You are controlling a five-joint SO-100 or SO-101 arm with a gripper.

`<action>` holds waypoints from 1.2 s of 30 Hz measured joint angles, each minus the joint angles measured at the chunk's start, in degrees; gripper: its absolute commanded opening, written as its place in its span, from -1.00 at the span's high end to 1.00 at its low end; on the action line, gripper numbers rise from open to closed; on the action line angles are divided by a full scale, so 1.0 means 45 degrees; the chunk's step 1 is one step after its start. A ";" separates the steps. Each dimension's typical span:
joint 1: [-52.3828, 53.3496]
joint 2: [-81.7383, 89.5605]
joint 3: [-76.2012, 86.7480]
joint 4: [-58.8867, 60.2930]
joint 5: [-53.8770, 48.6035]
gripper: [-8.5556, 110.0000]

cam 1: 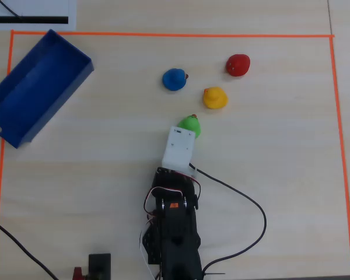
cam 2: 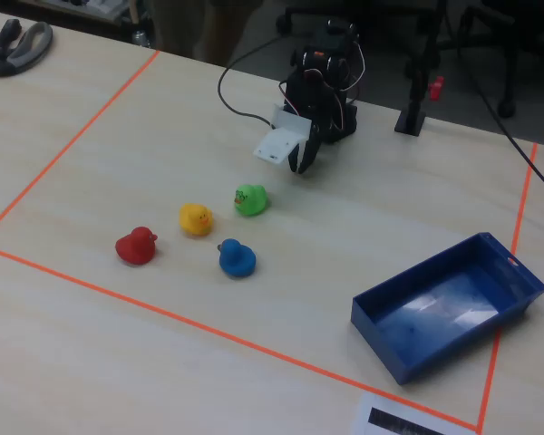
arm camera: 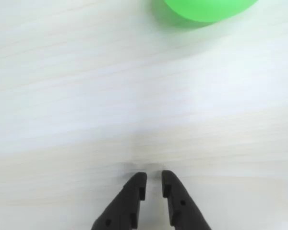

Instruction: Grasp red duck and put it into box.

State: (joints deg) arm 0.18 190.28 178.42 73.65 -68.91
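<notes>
Four ducks sit on the table inside the orange tape, and the one you want, the red duck [cam 1: 238, 65], is the farthest from the arm: in the overhead view it lies at the upper right, with the yellow duck [cam 1: 214, 98] just below and left of it, the blue duck [cam 1: 175, 79] further left, and the green duck [cam 1: 191, 125] right in front of the arm. The box [cam 1: 76, 73] is well apart, at the upper left of that view, and it is empty. Your gripper [arm camera: 153, 184] hangs low over bare table short of the green duck, its jaws nearly closed with only a thin gap and nothing between them, so you will need to spread them before the reach. Judge the red duck as light, hollow and somewhat squashy, with a glossy rounded skin that could slip out of a hard pinch; take it across the fat of the body, low down, rather than by the head. In the fixed view [cam 2: 136, 246] the head rises toward the yellow duck's side, which suggests the long axis runs roughly along the line of ducks, but the beak is too small to see, so you cannot be sure which way it faces. Watch the yellow duck close beside it as you come in.
</notes>
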 measured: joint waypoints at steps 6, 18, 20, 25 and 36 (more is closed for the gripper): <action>0.0000 0.0000 0.0000 0.0000 0.0000 0.85; 0.0000 0.0000 0.0000 0.0000 0.0000 0.85; 0.0000 0.0000 0.0000 0.0000 0.0000 0.85; 0.0000 0.0000 0.0000 -0.0020 0.0039 0.85; 0.2520 -0.4863 -0.6777 -0.0859 -0.0762 0.42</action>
State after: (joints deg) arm 11.51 168.40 147.92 69.79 -72.33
